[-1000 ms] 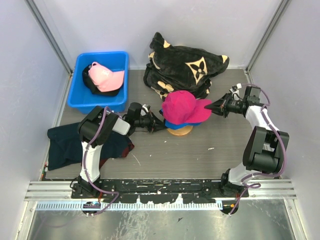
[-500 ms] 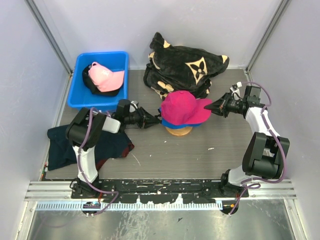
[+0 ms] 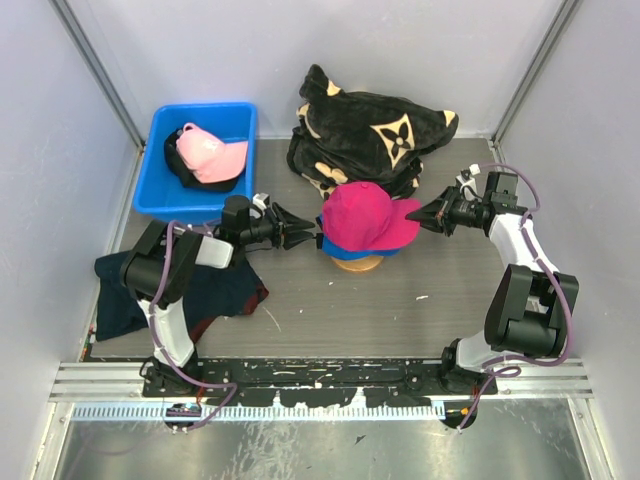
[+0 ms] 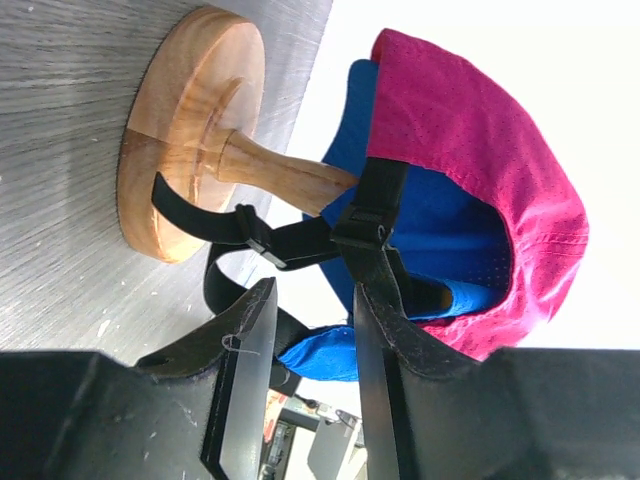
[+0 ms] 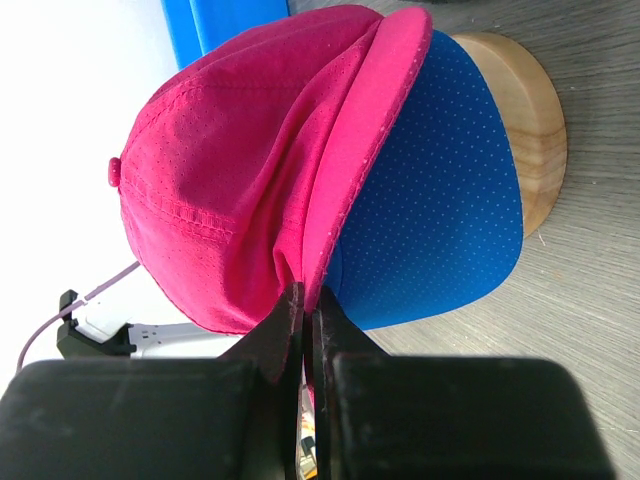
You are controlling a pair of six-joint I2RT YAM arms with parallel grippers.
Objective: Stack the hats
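Grey table (image 3: pixel 400 300) carries a wooden stand (image 4: pixel 190 130) with the magenta cap (image 3: pixel 365 215) over the blue cap (image 5: pixel 430 200). Only the overhead view shows the pink cap (image 3: pixel 210 152) and black cap (image 3: pixel 178 165) in a blue bin (image 3: pixel 160 205). Wrist views show the left end effector (image 4: pixel 315 300) apart beside the strap (image 4: pixel 300 240), and the right end effector (image 5: pixel 303 295) clamped on the magenta cap's brim.

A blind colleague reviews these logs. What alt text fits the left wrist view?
A magenta cap sits over a blue cap on a wooden stand, their black back straps facing the camera. The left gripper fills the foreground with its jaws apart.
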